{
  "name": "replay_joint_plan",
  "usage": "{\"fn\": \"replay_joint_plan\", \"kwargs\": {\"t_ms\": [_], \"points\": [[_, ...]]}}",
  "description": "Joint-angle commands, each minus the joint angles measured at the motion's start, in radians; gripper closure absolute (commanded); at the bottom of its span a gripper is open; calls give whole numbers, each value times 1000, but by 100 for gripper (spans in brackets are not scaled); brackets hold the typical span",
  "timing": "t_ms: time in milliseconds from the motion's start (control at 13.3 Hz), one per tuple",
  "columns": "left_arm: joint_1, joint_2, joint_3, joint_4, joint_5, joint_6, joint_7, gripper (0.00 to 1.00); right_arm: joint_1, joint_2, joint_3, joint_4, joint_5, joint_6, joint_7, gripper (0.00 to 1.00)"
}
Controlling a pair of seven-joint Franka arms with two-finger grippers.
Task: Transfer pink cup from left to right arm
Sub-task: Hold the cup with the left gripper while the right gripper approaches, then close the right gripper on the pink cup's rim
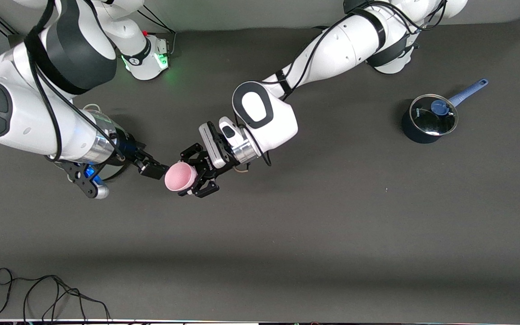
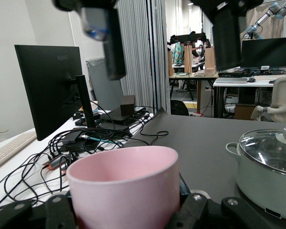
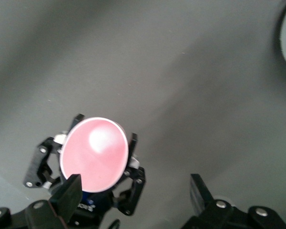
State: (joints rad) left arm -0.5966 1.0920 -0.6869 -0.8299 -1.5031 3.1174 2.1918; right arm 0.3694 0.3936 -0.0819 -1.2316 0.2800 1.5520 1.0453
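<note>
The pink cup (image 1: 181,176) is held upright above the middle of the table, with my left gripper (image 1: 193,178) shut on its body. In the left wrist view the pink cup (image 2: 124,183) fills the lower middle, clamped in the left gripper (image 2: 128,217). My right gripper (image 1: 155,171) is open right at the cup's free end, touching nothing. From the right wrist the cup (image 3: 94,155) shows as a pink disc close to one of the fingers (image 3: 69,191) of the right gripper (image 3: 133,191), off centre of the gap.
A dark blue saucepan (image 1: 428,120) with a glass lid and blue handle stands toward the left arm's end of the table. A pale pot (image 2: 269,176) with a glass lid shows in the left wrist view. A black cable (image 1: 39,293) lies by the front edge.
</note>
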Motion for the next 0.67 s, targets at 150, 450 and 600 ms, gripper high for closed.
{"fn": "replay_joint_plan", "kwargs": {"t_ms": [150,450,600], "points": [[-14,-17,18,2,-9,13,-20,100,3,4,-7,-67,48,111,22,0],[-14,-17,18,2,-9,13,-21,100,10,-1,-7,-109,50,129,30,0],[-14,-17,18,2,-9,13,-21,100,16,-7,-7,-134,50,128,32,0]]}}
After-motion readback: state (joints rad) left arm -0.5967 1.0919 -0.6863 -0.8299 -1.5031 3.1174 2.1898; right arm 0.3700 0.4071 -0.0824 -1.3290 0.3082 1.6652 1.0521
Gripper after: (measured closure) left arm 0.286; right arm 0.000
